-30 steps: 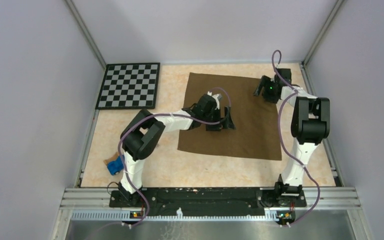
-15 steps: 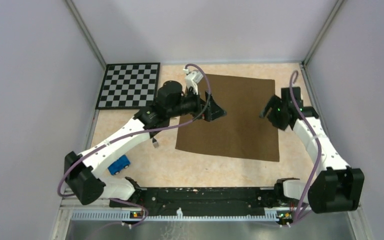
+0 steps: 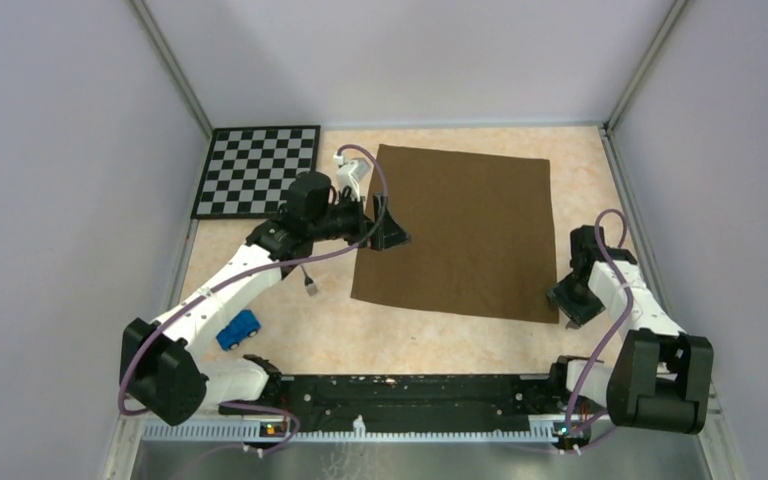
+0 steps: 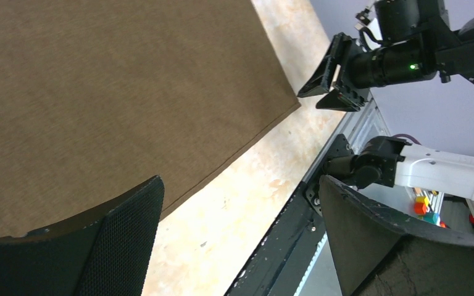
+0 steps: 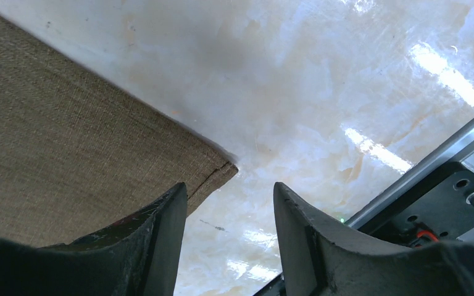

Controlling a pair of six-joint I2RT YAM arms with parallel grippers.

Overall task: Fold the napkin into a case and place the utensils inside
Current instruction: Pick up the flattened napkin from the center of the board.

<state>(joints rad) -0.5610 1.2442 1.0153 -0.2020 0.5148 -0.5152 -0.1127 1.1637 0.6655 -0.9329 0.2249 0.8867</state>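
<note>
1. Nearest in, the right fingers [image 5: 136, 246], matte black and wedge-shaped, stand partly spread at the near right corner of the plain dark brown square cloth napkin [image 5: 68, 154]. They pinch nothing. The stitched corner lies flat just ahead of the gap between them.
2. My read is that folding hasn't started and this is the reach for a first corner. The next move calls for getting low, nipping only that thin hem off the hard surface, then carrying it across.
3. The pale, marbled, glossy bench [image 5: 345, 92] throws back bright streaks of light. It looks slick, so the cloth may slide rather than lift.
4. At the near left a small blue toy car [image 3: 238, 328] sits well apart from the cloth. It is no part of this job.
5. A thin grey metal utensil with a small silver head [image 3: 310, 285] lies on the bench just left of the napkin's near left corner, below the left arm. The other utensil doesn't show.
6. Further in, the left fingers [image 4: 117, 240], black with mesh-textured pads, are spread wide and hold nothing. They hang over the napkin's left edge, and they do not touch it.
7. The napkin [image 3: 460, 230] lies fully open mid-bench, with a coarse matte weave, straight edges and no crease.
8. At the far left lies a flat, rigid black-and-white checkerboard [image 3: 258, 170].
</note>
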